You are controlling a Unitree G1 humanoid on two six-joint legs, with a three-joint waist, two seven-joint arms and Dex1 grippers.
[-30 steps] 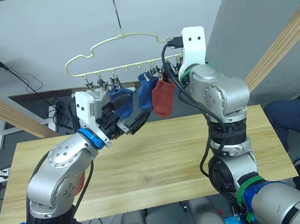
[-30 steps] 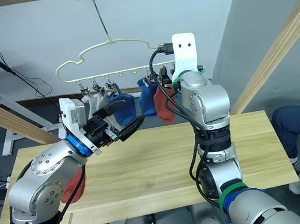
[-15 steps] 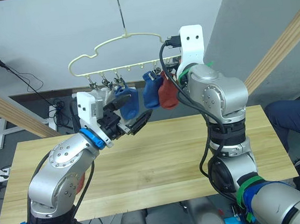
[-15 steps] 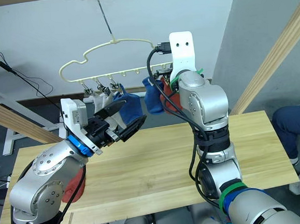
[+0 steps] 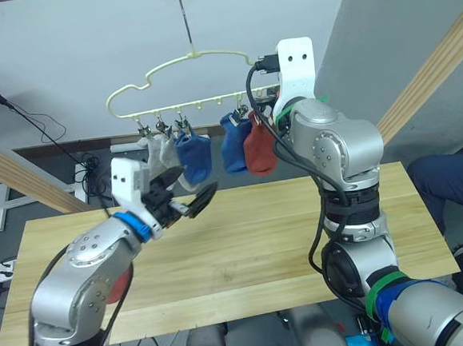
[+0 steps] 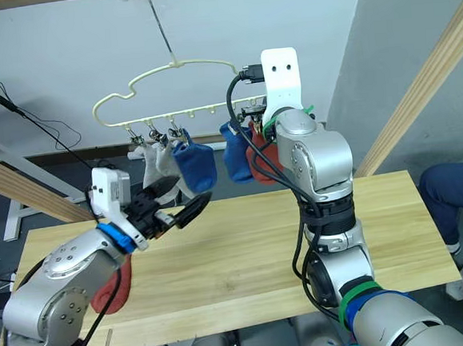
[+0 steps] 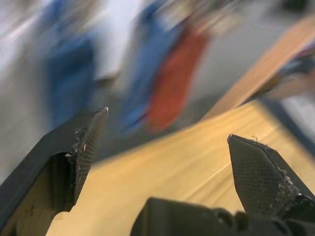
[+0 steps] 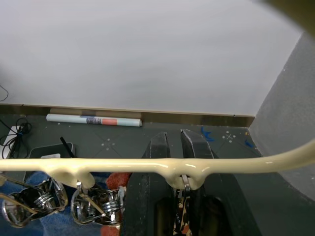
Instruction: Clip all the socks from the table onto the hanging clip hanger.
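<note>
A pale wall (image 5: 61,50) stands behind, meeting a grey wall (image 5: 405,39) at a corner. Thick wooden beams (image 5: 439,60) slant across both sides. The floor (image 8: 123,137) is dark grey, with black cables (image 5: 47,123), a rolled tube (image 8: 93,120) along the baseboard (image 8: 206,117), and a white stand (image 5: 1,203).

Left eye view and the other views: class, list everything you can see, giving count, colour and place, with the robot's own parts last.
clip hanger: one, pale yellow, hanging by its hook above the table
light grey socks: two, it seems, clipped at the hanger's left end
blue socks: two, clipped mid-hanger
rust-red sock: one, clipped beside the right blue sock
second rust-red sock: one, on the table under the left arm
table: one, pale wood
wooden beams: two, slanting at either side
person's legs: two, blue trousers, far right
paper roll: one, on the floor by the wall
left gripper: open, empty, above the table below the socks
right gripper: raised at the hanger's right end
</note>
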